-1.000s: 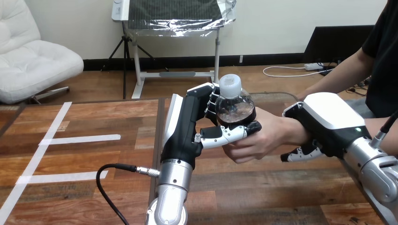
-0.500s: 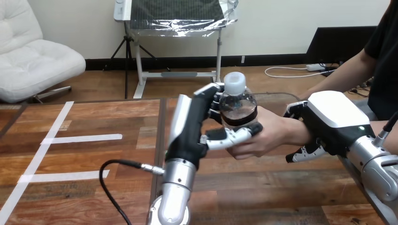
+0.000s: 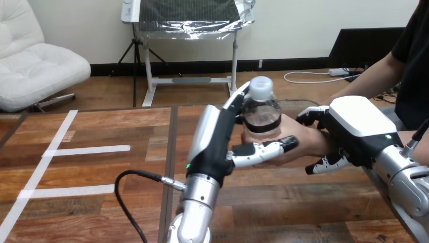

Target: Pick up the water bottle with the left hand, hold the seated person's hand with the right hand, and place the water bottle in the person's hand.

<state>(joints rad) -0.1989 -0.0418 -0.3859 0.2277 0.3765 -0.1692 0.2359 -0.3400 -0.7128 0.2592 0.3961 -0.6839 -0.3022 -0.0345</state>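
A clear plastic water bottle point(image 3: 261, 114) with a white cap point(image 3: 261, 87) and a dark label band is held upright above the brown wooden surface point(image 3: 101, 172), right of the middle of the head view. It is being let go by the left robot hand point(image 3: 215, 144), black with white shells. The fingers point(image 3: 236, 101) are laid against the bottle's left and far side, and the thumb point(image 3: 265, 148) is stretched across the front, below the label band.

The person's hand point(image 3: 298, 135), reaching in from the view's right, is cupped round the bottle's lower part, so the bottle is touched by both. The thumb of the left robot hand is seen lying across the person's fingers. The bottle's base is hidden behind them.

The person's wrist is clasped by the right robot hand point(image 3: 354, 124). Its white-shelled back is placed over the wrist, and its fingers point(image 3: 309, 113) are curled over the top and are also seen below the wrist.

Strips of white tape point(image 3: 86, 150) are laid on the surface at the left, well apart from the hands.
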